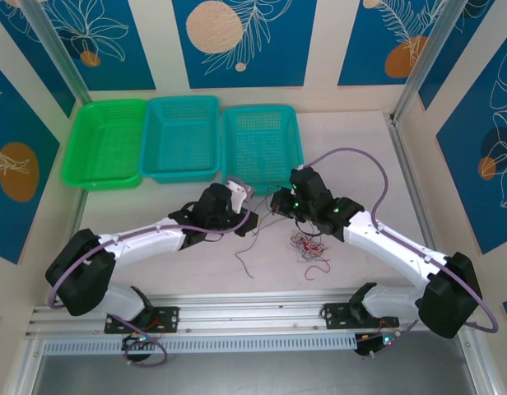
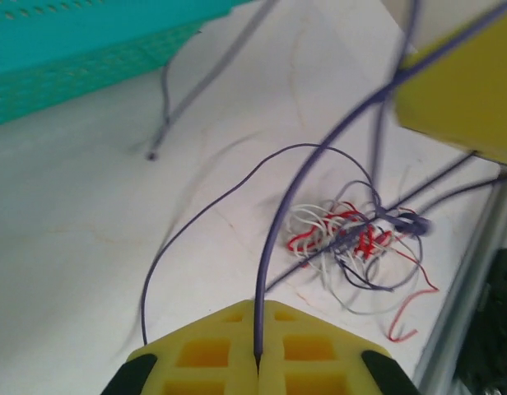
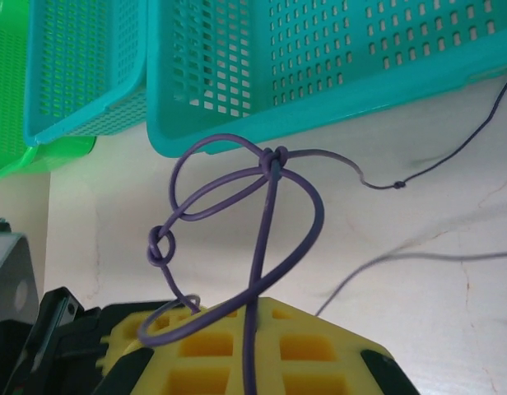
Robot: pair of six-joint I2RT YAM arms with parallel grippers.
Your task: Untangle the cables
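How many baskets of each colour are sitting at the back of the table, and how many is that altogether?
Green basket: 1
Teal baskets: 2
Total: 3

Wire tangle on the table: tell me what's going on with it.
The left gripper is shut on a thin dark wire. The right gripper is shut on a knotted, looped stretch that seems to be the same wire, near the teal plastic basket. The loose clump of red, white and dark wires lies on the pale table, tangled together and held by neither gripper.
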